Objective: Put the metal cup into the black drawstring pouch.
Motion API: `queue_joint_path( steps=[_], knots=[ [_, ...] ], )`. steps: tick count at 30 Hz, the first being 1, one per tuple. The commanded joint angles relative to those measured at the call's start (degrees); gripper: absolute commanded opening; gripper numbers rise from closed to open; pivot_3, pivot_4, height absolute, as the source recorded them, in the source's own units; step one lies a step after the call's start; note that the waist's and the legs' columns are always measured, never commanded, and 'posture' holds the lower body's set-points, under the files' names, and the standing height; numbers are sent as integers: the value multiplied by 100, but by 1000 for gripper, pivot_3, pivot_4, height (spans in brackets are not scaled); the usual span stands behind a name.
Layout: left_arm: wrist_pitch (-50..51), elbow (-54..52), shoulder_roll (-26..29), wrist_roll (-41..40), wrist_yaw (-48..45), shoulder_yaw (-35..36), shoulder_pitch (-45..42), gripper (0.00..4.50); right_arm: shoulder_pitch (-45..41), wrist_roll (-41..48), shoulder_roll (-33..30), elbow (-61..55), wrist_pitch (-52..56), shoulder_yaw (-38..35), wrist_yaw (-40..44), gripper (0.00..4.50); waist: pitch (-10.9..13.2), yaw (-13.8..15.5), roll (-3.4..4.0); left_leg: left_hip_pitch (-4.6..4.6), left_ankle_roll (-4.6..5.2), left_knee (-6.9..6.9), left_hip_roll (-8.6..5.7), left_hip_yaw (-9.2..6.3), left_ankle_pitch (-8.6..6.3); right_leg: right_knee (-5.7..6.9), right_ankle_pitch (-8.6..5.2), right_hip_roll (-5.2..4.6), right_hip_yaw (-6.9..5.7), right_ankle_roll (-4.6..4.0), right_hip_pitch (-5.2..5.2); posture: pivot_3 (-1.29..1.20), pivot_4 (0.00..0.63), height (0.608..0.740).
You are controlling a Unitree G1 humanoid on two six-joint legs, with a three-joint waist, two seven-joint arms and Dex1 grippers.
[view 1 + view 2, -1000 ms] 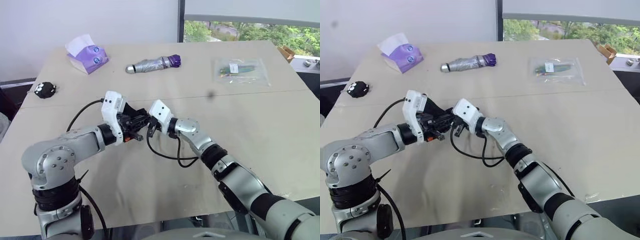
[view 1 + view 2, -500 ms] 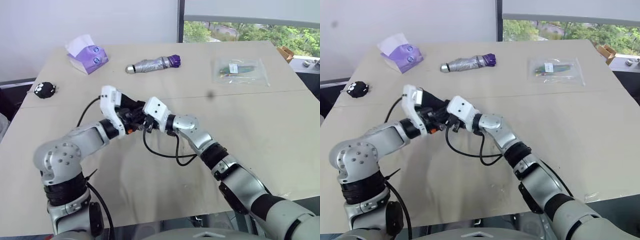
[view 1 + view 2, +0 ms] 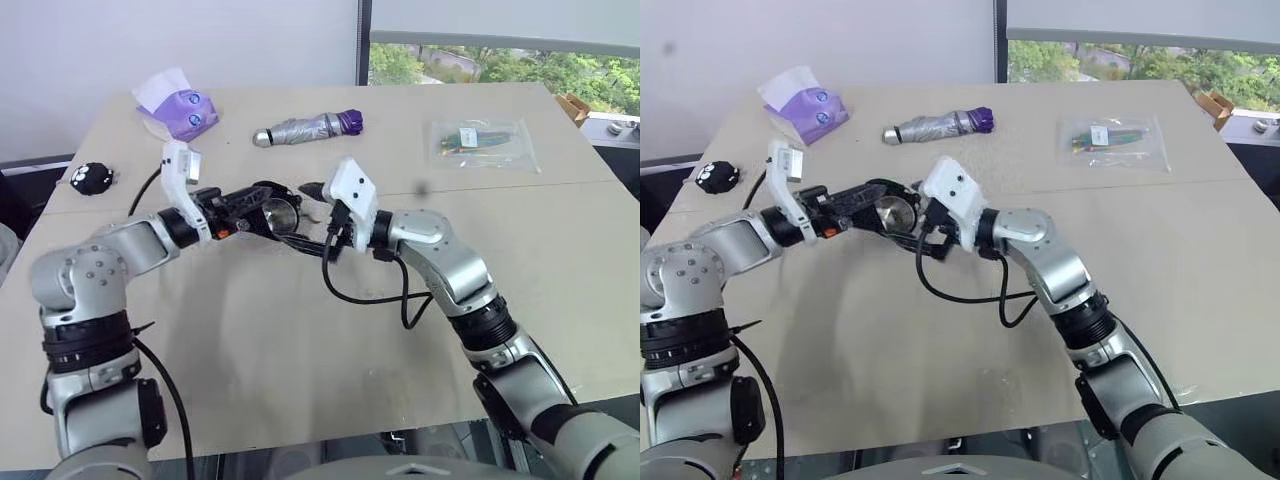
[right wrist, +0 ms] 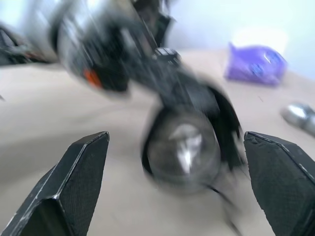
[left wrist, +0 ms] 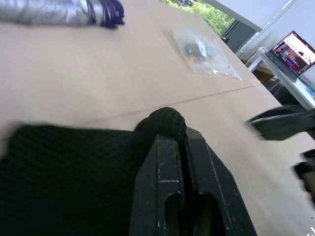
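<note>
The small shiny silver metal cup (image 3: 897, 211) sits inside the mouth of the soft black drawstring pouch (image 3: 872, 205), and its round end peeks out. Both hang just above the middle of the tan table (image 3: 300, 340), between the two arms. The left pincer (image 5: 178, 147) is shut tight on the rim of the black pouch. The right pincer (image 4: 176, 191) is wide open, with the cup right in front of it and nothing in its grip.

The cup looks hard, smooth and slippery, and probably light. A good hold would be across its round sides. The pouch is floppy and thin, so it is best pinched at the rim, and it may sag when the cup's weight drops in.

A second ago the right pincer was close up against the left one at the pouch. Now it has let go and moved back toward 3 o'clock. The left arm has swung the pouch toward 9 o'clock. The grey folded umbrella with the purple end (image 3: 305, 128) lies at 12 o'clock as before.
</note>
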Motion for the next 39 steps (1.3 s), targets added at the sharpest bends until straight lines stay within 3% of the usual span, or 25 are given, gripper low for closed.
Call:
queue_joint_path(
  steps=[1,8,20,25,28,34,36,39],
  knots=[
    [-252,-48,253,169,-288,-148,-134,0,-82,763,341,-389,152,-546,37,4445,1,-11,0,0,0,0,0,1,0,0,0,0,1,0,-1,0,150,740],
    [-144,-133,510,98,-400,10,-207,0,-3,-491,-69,449,-545,269,-303,4445,1,-16,-3,-1,0,-1,0,7,0,-4,-1,0,4,2,-2,0,150,740],
    [197,-639,613,-222,-172,206,-180,0,-802,-697,1114,3099,-1537,-117,-1081,4445,6,-48,-12,0,-19,-1,5,11,11,1,0,4,12,2,-6,0,150,740],
    [305,-907,558,-360,-22,288,-86,0,-1154,-710,1301,3794,-1847,-407,-1421,4445,5,-13,-14,-3,-21,-1,9,9,12,-1,0,-4,12,2,-6,0,150,740],
    [390,-1016,559,-468,49,378,-42,0,-1186,-715,1340,3928,-1990,-493,-1448,3669,6,-21,-16,-5,-21,-1,8,10,12,-2,0,-8,13,2,-6,0,150,740],
    [428,-1146,604,-596,109,488,138,0,-1167,-761,1350,3990,-2133,-504,-1376,788,6,-55,-15,-3,-22,-4,11,7,12,2,0,-2,14,1,-7,0,150,740],
    [440,-1183,605,-633,133,531,203,0,-1139,-753,1335,3941,-2150,-502,-1327,27,6,-53,-15,-2,-22,-4,12,6,12,3,0,-2,15,1,-8,0,150,740],
    [423,-1229,604,-692,172,551,278,0,-1083,-741,1295,3826,-2126,-516,-1295,27,6,-47,-16,-3,-21,-4,11,6,12,2,0,-4,14,1,-7,0,150,740]
  ],
)
